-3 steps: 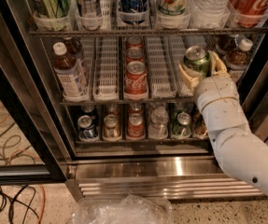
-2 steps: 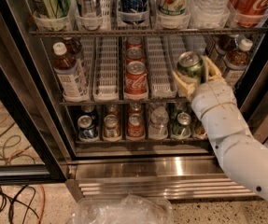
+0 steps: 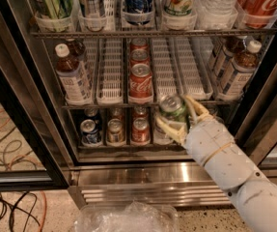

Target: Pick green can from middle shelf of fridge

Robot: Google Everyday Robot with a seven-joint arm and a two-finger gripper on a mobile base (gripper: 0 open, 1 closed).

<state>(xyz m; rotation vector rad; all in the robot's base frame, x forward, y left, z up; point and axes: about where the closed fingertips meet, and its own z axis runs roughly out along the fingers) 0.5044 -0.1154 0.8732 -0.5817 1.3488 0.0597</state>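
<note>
Change: the green can is no longer in the right-hand lane of the middle shelf, where it stood a second ago. It now hangs lower and further left, in front of the shelf's front edge.
Meaning: the can looks lifted free of its lane, so the pick itself seems made. What probably remains is drawing it out of the fridge.
Can's pose: it is tilted, with the silver top and pull tab turned up toward the camera and the green side below.
Can against the jaws: the can lies between the two fingers. One pale finger crosses its lower left side and the other runs up its right side by the rim, both touching it.
Gripper: the gripper is closed around the can, its jaws apart only by the can's width. It sits at the fridge's opening, just below the right half of the middle shelf, and the white arm runs off to the lower right.
Behind the can: the small cans of the rack below sit near it. Whether it touches them cannot be told.
Shelf left behind: the red cola cans in the centre lane and the brown bottles at the left end stand as they did.
Risk: with the can tilted in the grip, it may slip if the pull-back is quick.
</note>
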